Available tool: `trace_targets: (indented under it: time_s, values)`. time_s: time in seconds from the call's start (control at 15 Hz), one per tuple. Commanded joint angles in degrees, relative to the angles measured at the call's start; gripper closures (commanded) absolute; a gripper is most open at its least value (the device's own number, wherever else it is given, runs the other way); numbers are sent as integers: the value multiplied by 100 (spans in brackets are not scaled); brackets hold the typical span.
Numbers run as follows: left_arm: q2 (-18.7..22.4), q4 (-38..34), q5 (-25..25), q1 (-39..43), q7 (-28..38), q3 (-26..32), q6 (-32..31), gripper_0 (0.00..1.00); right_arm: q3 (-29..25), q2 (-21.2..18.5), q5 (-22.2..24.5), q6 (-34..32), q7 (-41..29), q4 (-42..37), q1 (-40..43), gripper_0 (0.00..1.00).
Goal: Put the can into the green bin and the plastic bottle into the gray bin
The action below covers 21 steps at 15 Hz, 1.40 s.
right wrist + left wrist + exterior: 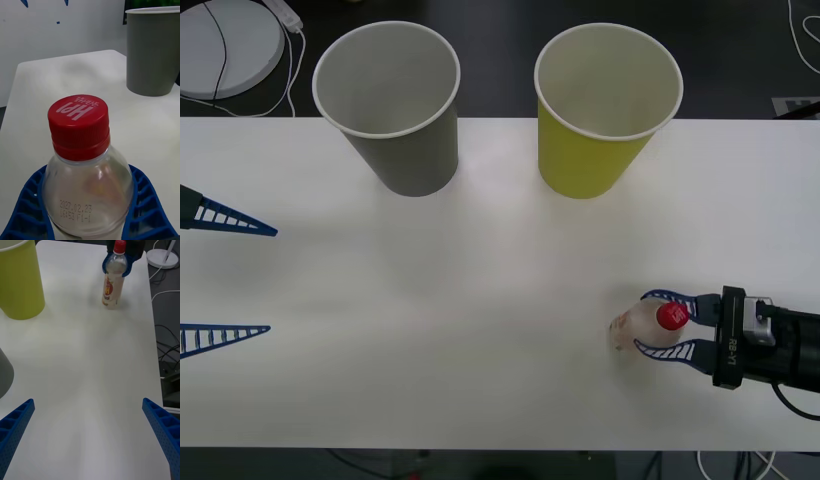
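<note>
The plastic bottle (627,328) stands upright on the white table (460,300) at the front right, clear with a red cap. My right gripper (642,320) is shut on the plastic bottle just below the cap, and its blue fingers (144,202) press both sides of the bottle (86,187). The left wrist view shows the bottle (111,288) with the right gripper (116,266) wrapped round its shoulder. At the back stand the gray bin (408,140) and, to its right, the green bin (592,150). My left gripper (272,280) waits open at the left edge. The can is out of view.
A white round base with a cable (225,45) lies behind the table at the back left. Cables (165,333) run on the floor beyond the table's front edge. Bare tabletop lies between the bottle and both bins (20,281).
</note>
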Motion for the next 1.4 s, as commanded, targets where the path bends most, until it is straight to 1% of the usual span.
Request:
trace_targets:
  time_s: [0.07,0.33,0.67,0.73,0.93,1.13,1.4]
  values:
    - [0,0,0,0,0,0,0,0,0,0,1,0,-19,0,1,100]
    - [0,0,0,0,0,0,0,0,0,-18,1,-18,-28,0,1,100]
    - [0,0,0,0,0,0,0,0,-97,-202,-219,-132,-98,-96,98,100]
    - [0,0,0,0,0,0,0,0,-202,-237,-219,-123,-151,-193,186,100]
    - [0,0,0,0,0,0,0,0,-545,-378,-219,-53,-669,-668,546,100]
    - [0,0,0,0,0,0,0,0,-1081,-492,-219,35,-1170,-1283,1029,100]
    - [0,0,0,0,0,0,0,0,-1714,-571,-219,88,-1803,-1872,1478,100]
